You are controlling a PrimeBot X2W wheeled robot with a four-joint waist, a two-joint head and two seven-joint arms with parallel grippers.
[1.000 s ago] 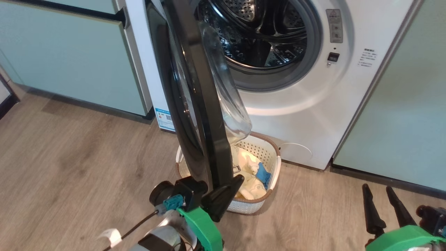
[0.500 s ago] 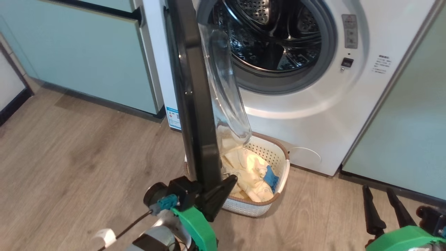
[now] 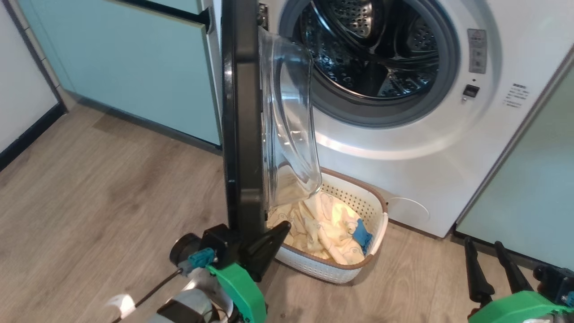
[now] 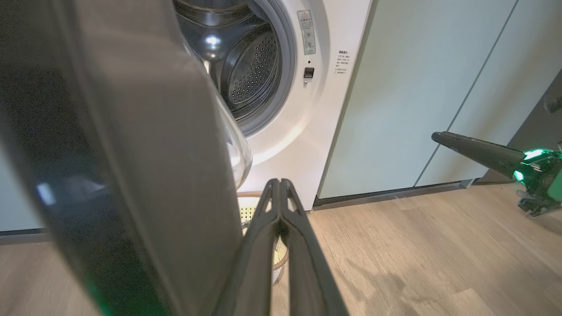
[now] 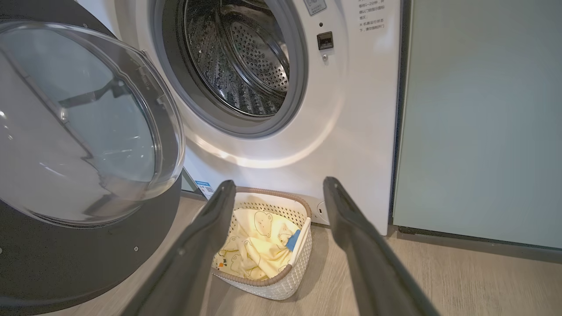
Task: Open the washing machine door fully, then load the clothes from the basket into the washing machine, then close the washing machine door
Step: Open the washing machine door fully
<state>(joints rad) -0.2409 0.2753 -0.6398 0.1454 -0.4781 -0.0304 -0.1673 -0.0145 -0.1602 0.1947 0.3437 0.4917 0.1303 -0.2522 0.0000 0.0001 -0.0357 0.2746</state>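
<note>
Since door (image 3: pixel 242 134) sticks straight out w/ L claw (image 4: pixel 279 186) clenched, empty, at its inner side, you'd likely push leftward. R claw (image 3: pixel 483 244) released, farther off.

In the head view a pale teal cabinet (image 3: pixel 134 67) takes up the 10 to 11 o'clock area. A dark recessed gap (image 3: pixel 188 15) runs between its upper and lower fronts, and a dark plinth (image 3: pixel 148 124) runs along its foot. A second teal cabinet (image 3: pixel 533 179) stands at 3 o'clock. At 9 o'clock a white wall (image 3: pixel 22 80) ends in a black skirting (image 3: pixel 29 137). Grey-brown wood-grain flooring (image 3: pixel 112 193) spreads from 9 round to 6 o'clock. In the left wrist view, a thin vertical seam (image 4: pixel 471 83) at 1 o'clock divides two cabinet fronts.
</note>
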